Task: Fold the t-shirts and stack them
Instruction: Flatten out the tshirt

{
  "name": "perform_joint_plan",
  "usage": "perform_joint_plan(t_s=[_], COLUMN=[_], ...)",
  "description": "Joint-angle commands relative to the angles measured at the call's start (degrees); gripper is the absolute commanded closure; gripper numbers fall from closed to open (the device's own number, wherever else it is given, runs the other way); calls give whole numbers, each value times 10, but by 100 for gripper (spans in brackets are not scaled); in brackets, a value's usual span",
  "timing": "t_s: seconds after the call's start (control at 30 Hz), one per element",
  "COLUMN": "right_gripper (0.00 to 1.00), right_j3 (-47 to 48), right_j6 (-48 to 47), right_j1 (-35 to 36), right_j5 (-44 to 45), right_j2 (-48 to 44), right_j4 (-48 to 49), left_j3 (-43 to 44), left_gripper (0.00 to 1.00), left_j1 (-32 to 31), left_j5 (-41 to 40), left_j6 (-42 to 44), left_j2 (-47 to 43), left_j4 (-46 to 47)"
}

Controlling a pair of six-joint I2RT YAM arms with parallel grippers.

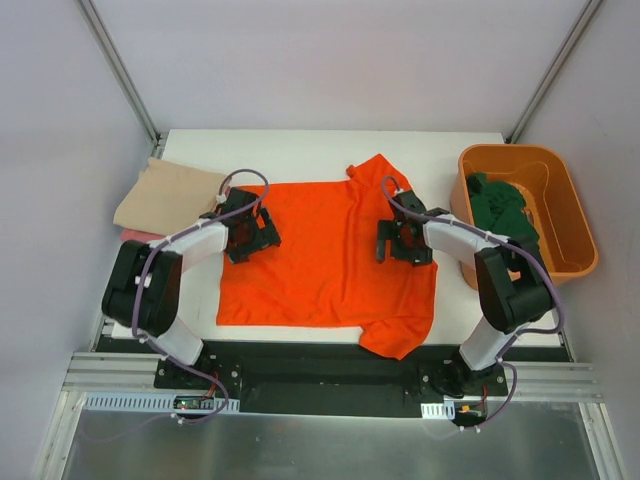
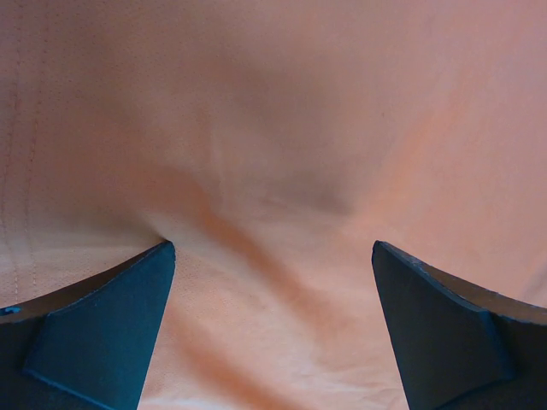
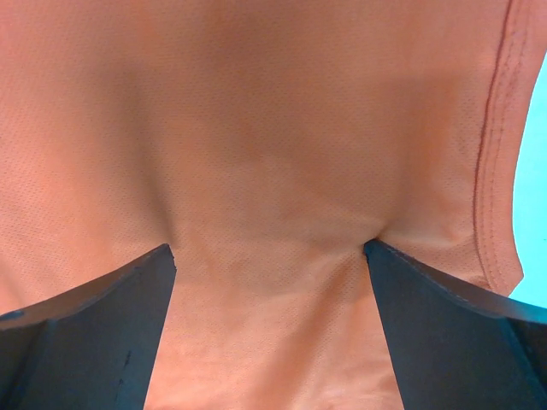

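Orange shirt (image 1: 320,260) spread flat at centre of table (image 1: 300,150), w/ left gripper (image 1: 250,228) near its left edge and right gripper (image 1: 400,240) near its right edge, both w/ jaws wide apart, tips down on the cloth, nothing held. Risks, as judged: closing on too shallow a pucker or on top layer only, hence cloth slipping out mid-fold; uneven lift L vs R, skewing the fold; dragging cloth toward beige shirt (image 1: 165,195) or bin (image 1: 505,150).
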Motion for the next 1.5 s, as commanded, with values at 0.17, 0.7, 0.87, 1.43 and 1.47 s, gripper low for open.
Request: perform_joint_plan(t_s=[0.17, 0.7, 0.87, 1.43, 1.47], right_gripper=[4, 4, 4, 4, 4], right_j3=[41, 171, 27, -232, -230], right_j6=[67, -58, -27, 6, 6], right_j1=[-68, -37, 15, 159, 161], right_j5=[-7, 93, 163, 202, 206], right_j2=[39, 17, -173, -465, -460], right_j4=[0, -51, 0, 146, 141], left_j3=[229, 306, 167, -227, -221], left_gripper=[1, 1, 1, 12, 14], left_j1=[38, 44, 7, 14, 15], left_j5=[63, 66, -20, -201, -200], left_j6=[40, 66, 47, -147, -150], left_j2=[204, 112, -76, -418, -394], left_j4=[-93, -134, -133, -98, -90])
